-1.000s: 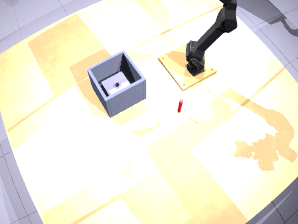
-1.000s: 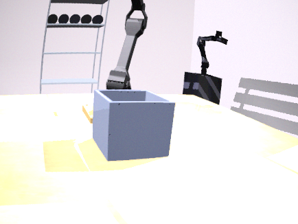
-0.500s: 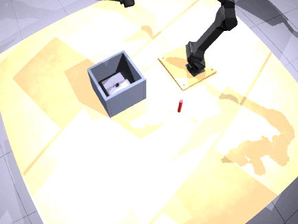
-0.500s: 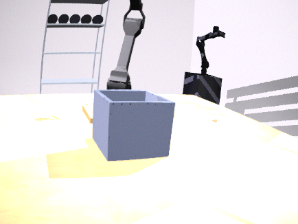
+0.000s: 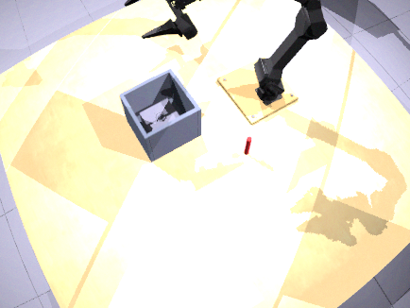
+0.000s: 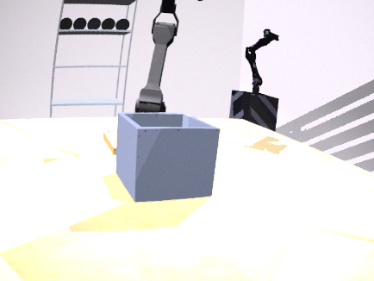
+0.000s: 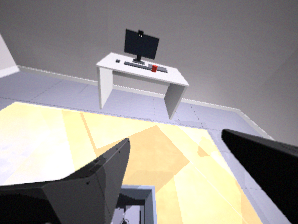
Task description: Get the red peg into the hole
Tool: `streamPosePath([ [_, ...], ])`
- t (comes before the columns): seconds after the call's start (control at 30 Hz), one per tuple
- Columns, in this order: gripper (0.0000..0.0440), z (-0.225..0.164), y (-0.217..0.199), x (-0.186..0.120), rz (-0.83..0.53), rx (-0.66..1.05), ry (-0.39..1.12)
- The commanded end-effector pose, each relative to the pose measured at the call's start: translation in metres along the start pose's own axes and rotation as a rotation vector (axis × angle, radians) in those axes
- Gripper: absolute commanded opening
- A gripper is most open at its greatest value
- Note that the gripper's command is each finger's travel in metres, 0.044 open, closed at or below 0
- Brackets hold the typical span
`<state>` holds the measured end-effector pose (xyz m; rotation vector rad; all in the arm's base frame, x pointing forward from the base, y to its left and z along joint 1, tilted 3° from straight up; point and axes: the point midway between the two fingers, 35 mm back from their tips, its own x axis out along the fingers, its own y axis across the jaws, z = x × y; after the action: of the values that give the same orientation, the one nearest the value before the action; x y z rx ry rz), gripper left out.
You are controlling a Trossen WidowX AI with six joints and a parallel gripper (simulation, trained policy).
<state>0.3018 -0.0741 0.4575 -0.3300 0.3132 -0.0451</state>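
Evidently the claw hangs wide apart, gripping nothing, above table height

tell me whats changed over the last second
The open, empty gripper has moved further into the top view from its upper edge, and shadows have shifted. Nothing was grasped or released. The red peg and open box stayed put.
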Motion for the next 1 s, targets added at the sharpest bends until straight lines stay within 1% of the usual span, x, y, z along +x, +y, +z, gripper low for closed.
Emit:
streamPosePath([
  [0.0,0.044,-0.015,0.018,0.006,0.063,0.1,0.061],
  [0.27,0.044,-0.043,0.058,0.012,0.184,0.306,0.2],
  [0.53,0.044,-0.072,0.1,0.012,0.283,0.498,0.372],
  [0.77,0.044,-0.098,0.136,0.005,0.342,0.65,0.551],
  [0.97,0.044,-0.121,0.166,-0.004,0.365,0.766,0.722],
])
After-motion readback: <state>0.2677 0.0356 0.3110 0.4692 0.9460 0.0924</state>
